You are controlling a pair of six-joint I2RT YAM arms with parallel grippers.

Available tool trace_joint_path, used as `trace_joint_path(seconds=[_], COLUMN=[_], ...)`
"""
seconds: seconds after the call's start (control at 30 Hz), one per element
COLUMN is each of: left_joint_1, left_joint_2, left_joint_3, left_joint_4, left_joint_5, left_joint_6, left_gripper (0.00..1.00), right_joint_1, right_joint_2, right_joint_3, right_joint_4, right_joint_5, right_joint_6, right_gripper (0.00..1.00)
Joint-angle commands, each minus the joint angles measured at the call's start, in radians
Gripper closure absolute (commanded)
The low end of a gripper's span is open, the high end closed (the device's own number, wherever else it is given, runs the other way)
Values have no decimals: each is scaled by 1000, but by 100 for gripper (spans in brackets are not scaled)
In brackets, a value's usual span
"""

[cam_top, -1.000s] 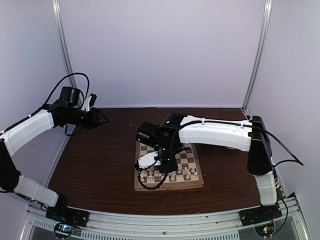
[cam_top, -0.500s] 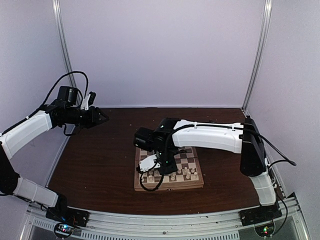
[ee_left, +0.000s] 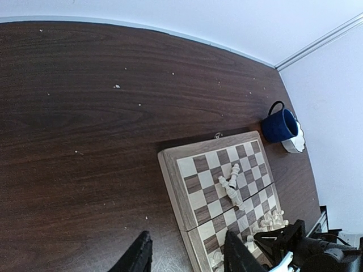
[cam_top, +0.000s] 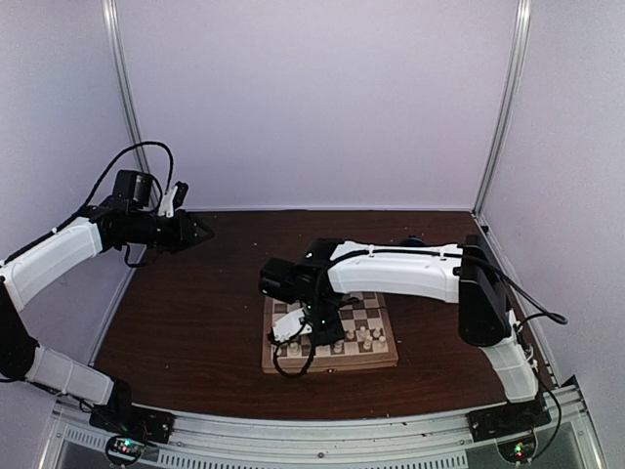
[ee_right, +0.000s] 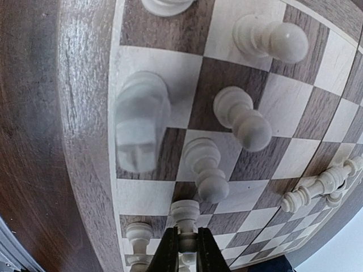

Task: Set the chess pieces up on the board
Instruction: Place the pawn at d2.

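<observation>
Chess pieces [ee_right: 241, 122], smooth cream, dot the checkered wooden board [ee_right: 85, 113]; right gripper [ee_right: 186, 242] pinches one.

Cream-white chess pieces [ee_right: 241, 116]; brown-and-cream checked board [ee_left: 204, 164], light rim; blue mug [ee_left: 279, 126]; dark brown table [ee_left: 85, 113].

From above, the right arm [cam_top: 400, 269] hides much of the board [cam_top: 383, 337]. In the right wrist view one chess piece [ee_right: 140, 122] is blurred. The clamped piece [ee_right: 185, 218] is cut off below.
</observation>
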Motion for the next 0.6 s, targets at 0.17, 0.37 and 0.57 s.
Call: trace_joint_path(seconds=[0.17, 0.37, 0.57], left_joint_1=[9, 9, 9], left_joint_2=[2, 7, 11], left_joint_3=[-6, -6, -6], left_joint_4=[52, 54, 53], left_joint_5=[24, 31, 36], left_joint_6=[-9, -12, -14], left_gripper=[57, 57, 57], right_joint_1=[4, 2, 3], right_joint_2=[16, 21, 23], right_joint_3=[17, 14, 14], right_joint_4=[-5, 1, 6], right_joint_5=[35, 44, 48], right_joint_6=[6, 8, 8], right_gripper=[91, 87, 84])
